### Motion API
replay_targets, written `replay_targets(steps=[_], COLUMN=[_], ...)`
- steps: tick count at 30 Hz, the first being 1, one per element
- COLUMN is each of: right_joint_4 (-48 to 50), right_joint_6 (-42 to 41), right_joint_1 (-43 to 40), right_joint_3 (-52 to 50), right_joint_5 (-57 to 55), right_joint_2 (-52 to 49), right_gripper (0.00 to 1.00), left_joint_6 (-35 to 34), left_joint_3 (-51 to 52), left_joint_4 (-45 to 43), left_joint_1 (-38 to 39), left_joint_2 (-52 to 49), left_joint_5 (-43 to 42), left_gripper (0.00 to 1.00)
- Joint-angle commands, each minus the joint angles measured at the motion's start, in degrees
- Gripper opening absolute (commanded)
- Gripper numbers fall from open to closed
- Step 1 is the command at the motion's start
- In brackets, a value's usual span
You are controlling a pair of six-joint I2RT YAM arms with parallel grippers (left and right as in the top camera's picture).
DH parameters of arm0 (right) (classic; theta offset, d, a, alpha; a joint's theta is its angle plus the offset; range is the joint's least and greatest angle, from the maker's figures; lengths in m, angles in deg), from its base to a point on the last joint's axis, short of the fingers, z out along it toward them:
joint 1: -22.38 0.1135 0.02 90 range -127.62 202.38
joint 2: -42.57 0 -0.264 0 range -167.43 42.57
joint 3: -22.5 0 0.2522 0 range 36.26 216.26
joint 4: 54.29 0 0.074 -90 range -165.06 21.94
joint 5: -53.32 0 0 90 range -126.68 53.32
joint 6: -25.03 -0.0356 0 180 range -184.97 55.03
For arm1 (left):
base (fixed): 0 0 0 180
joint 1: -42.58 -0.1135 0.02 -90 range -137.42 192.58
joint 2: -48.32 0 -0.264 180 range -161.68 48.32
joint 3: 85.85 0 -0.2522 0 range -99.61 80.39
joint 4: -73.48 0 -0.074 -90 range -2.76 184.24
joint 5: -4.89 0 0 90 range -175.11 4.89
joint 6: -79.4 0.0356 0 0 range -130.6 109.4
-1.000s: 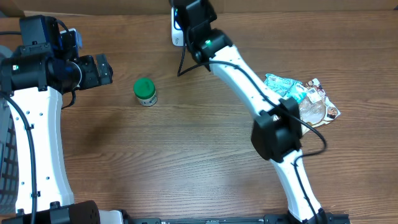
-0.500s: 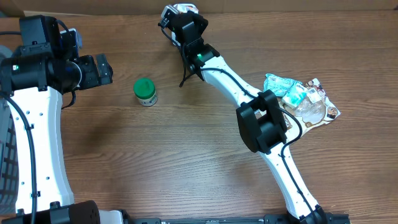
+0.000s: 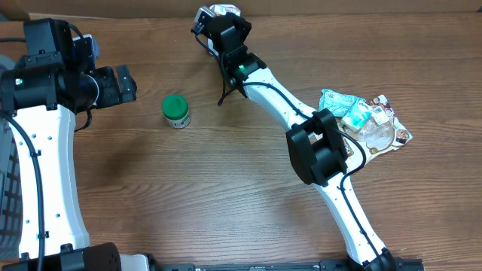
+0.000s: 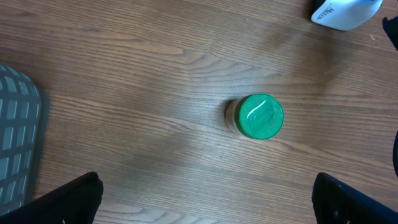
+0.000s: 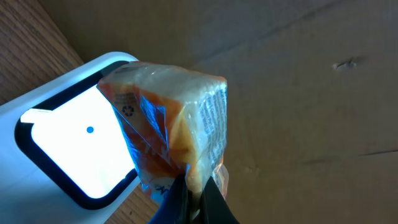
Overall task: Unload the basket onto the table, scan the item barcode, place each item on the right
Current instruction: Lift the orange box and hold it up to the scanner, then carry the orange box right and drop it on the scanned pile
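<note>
While the right fingers [image 5: 178, 204] pinch the orange packet [image 5: 168, 124] just above the lit scanner [image 5: 68, 143] at the surface's [image 3: 226, 196] far edge, I'd turn it slowly, label flat toward the light; left fingers [image 4: 62, 199] hang spread, empty.

Green-lidded jar [image 3: 175, 110] upright on wooden table [image 3: 188, 196]; packets [image 3: 370, 124] heaped right; grey basket [image 4: 15, 143] left.

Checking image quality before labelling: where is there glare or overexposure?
Right wrist view: the lit window of the white barcode scanner is blown out, the crinkly orange plastic packet shows bluish sheen. Left wrist view: a highlight on the green-lidded jar. Overhead: evenly lit, sharp.
</note>
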Motion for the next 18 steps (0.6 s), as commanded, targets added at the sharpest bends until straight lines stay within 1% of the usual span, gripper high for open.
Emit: replay_targets(steps=[1,5,9,10,12,14,16,18], right_joint_4=[-1.38,-8.96,-20.09,-23.56,-29.24,-36.76,-44.22,-52.61], right_joint_6=[-7.65,-16.81,-34.82,-39.23,-44.74,-52.06,-57.0,-60.46], right_joint_1=[0.17,0.17,0.04,-0.26,-0.9,-2.25,-3.85,-5.7], right_joint_3=[0.68,0.7,0.7,0.7,0.7,0.7,0.7,0.7], right_joint_5=[0.22,5.18,14.88,19.45,26.47,33.79,37.64,38.51], right_joint_2=[2.78,8.11,16.55,19.19,23.1,27.39,30.32,32.22], right_gripper=[0.04,0.04,0.04,0.04,0.04,0.04,0.04,0.04], left_joint_6=[-0.81,-0.81,-0.81,-0.81,-0.81,-0.81,-0.81,-0.81], left_joint_3=[-0.96,-0.96,-0.96,-0.96,-0.96,-0.96,-0.96,-0.96], left_joint_4=[0.0,0.0,0.0,0.0,0.0,0.0,0.0,0.0], left_joint_1=[-0.35,-0.35,-0.35,-0.35,-0.35,-0.35,-0.35,-0.35], left_joint_2=[0.35,0.35,0.35,0.35,0.35,0.35,0.35,0.35], left_joint_5=[0.15,0.15,0.15,0.13,0.13,0.13,0.15,0.13], left_gripper=[1.0,1.0,1.0,0.99,1.0,1.0,1.0,1.0])
